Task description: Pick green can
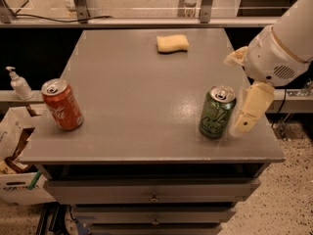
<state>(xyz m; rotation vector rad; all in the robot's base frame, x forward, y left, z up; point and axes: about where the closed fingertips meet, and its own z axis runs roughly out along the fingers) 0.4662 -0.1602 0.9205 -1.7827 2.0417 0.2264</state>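
The green can (216, 112) stands upright on the grey table (137, 97) near its front right corner, silver pull-tab top up. My gripper (235, 96) comes in from the right on a white arm and is open. One cream finger (250, 110) hangs down just right of the can, close beside it. The other finger (235, 57) sticks out higher up, behind the can. Nothing is held.
A red cola can (62, 105) stands upright near the front left edge. A yellow sponge (172, 43) lies at the back middle. A pump bottle (18, 83) and a white box (14, 151) are off the table's left. Drawers (154, 198) sit below.
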